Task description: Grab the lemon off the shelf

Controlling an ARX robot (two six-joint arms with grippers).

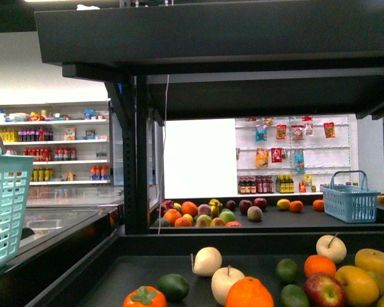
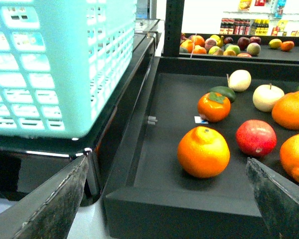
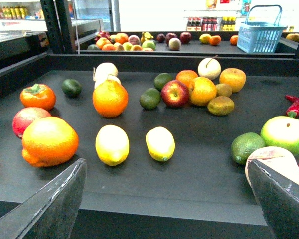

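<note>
Both pairs of fingers stand wide apart and hold nothing. Your left fingers (image 2: 57,199) hang just in front of the front corner of the shelf (image 2: 154,204). Your right fingers (image 3: 55,204) hang in front of its front rim.

The right wrist view shows a lemon (image 3: 112,144) and a second lemon (image 3: 160,143) on the shelf's black surface. They lie side by side, near each other but not touching, close to the front rim. Both lie beyond the right fingers, in line with the gap between them and well clear of either. A large orange fruit (image 3: 50,141) sits just beside the first lemon, an orange (image 3: 110,98) sits behind it, and a green fruit (image 3: 246,147) lies well off to the other side.

In the left wrist view, an orange (image 2: 203,152) and a red apple (image 2: 256,138) lie nearest the left fingers. A turquoise basket (image 2: 50,64) stands beside the shelf on a glossy black counter (image 2: 35,167).

In the front view, a blue basket (image 1: 351,203) stands on a farther tier among more fruit.
</note>
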